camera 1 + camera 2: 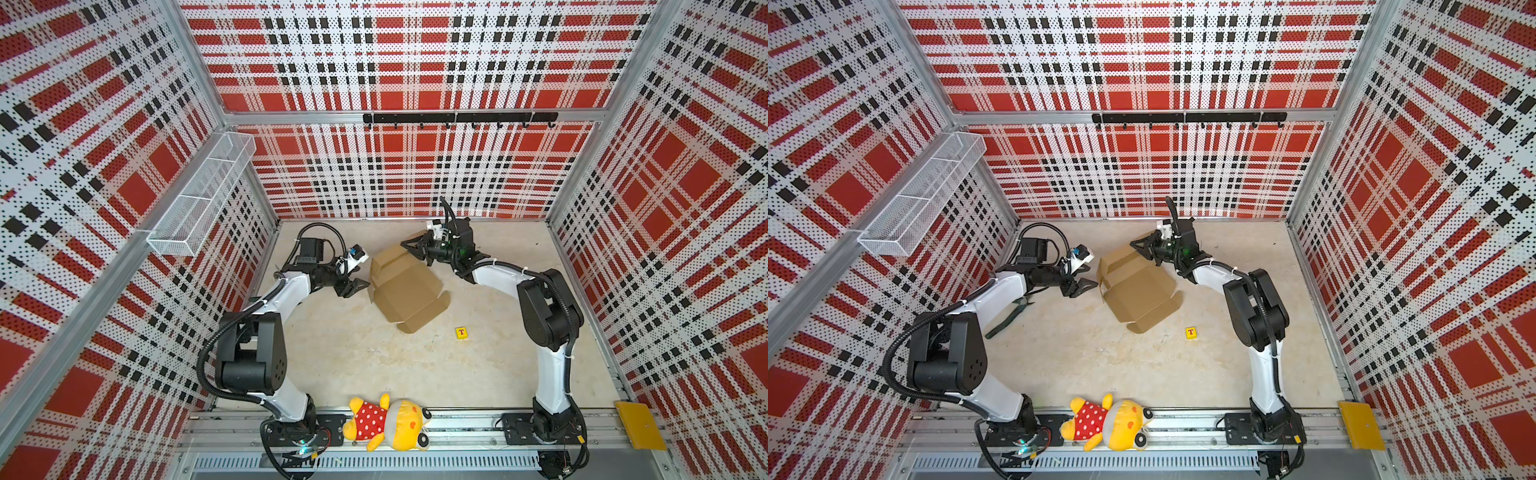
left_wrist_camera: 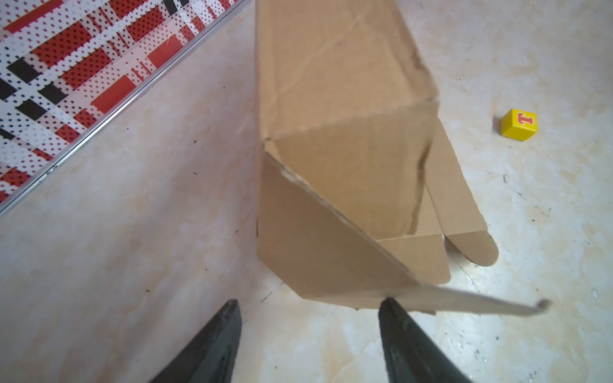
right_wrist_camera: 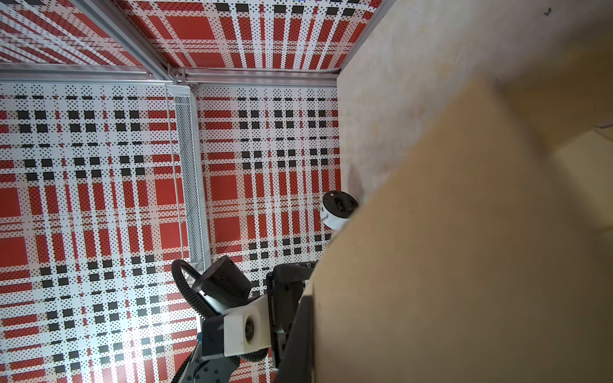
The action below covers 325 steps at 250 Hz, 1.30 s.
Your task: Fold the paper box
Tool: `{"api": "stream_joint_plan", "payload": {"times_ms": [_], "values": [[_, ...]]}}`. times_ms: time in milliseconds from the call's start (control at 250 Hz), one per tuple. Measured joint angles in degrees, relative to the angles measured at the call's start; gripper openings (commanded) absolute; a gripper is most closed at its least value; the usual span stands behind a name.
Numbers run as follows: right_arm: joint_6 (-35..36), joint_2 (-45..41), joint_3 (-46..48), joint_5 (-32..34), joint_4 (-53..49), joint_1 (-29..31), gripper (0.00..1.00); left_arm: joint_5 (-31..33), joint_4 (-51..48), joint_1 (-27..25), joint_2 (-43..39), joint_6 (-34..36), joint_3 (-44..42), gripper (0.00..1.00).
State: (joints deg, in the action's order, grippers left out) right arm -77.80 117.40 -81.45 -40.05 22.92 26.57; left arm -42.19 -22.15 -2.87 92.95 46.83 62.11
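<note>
While the left gripper (image 1: 355,287) hangs just beside the left edge of the paper box (image 1: 405,291), its two fingers are spread apart and hold nothing. The box lies toward the back of the table, near the middle. It is partly folded: some walls stand up and other flaps lie flat. At its far corner the right gripper (image 1: 409,246) has its fingers pressed together, and it looks to be pinching a raised flap of the box.

I think the step in hand is bending the walls up. Next, the left gripper likely needs to close on the thin side flap in front of it, or push it up, while the right one holds its flap tight.

Counting from left to right: one wire basket (image 1: 199,199) on the wall, one pair of pliers (image 1: 1009,316) under the left arm, one paper box, one stuffed toy (image 1: 386,422) at the front, one yellow letter block (image 1: 461,333), one yellow plate (image 1: 640,424). Two grippers in all.
</note>
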Motion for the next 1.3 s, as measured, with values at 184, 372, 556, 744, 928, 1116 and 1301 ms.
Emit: {"api": "stream_joint_plan", "payload": {"times_ms": [184, 372, 556, 744, 928, 1116, 1301], "values": [[-0.02, 0.0, 0.0, 0.04, 0.0, -0.61, 0.02, -1.03, 1.14, -1.42, 1.6, -3.65, 1.66, 0.68], [-0.04, 0.0, 0.0, 0.0, -0.11, -1.29, 0.02, -2.38, 2.21, -2.16, 1.62, -6.58, 2.32, 0.69], [0.2, -0.02, 0.0, -0.7, -0.9, -1.9, 0.02, -2.19, 2.49, -3.15, 1.64, -7.8, 2.47, 0.69], [0.46, -0.07, -0.28, -1.9, -4.04, -2.91, 0.02, -2.05, 3.26, -4.98, 1.75, -8.5, 2.49, 0.7], [0.87, -1.51, -0.52, -1.97, -7.67, -3.76, 0.01, -2.67, 4.2, -5.2, 1.95, -12.07, 3.61, 0.7], [1.66, -2.89, -1.51, -1.99, -10.45, -3.93, 0.0, -2.01, 6.27, -6.45, 1.95, -14.73, 3.72, 0.7], [1.7, -3.04, -3.19, -2.01, -11.98, -4.37, 0.0, -1.97, 7.87, -7.21, 2.08, -17.16, 3.74, 0.7]]}}
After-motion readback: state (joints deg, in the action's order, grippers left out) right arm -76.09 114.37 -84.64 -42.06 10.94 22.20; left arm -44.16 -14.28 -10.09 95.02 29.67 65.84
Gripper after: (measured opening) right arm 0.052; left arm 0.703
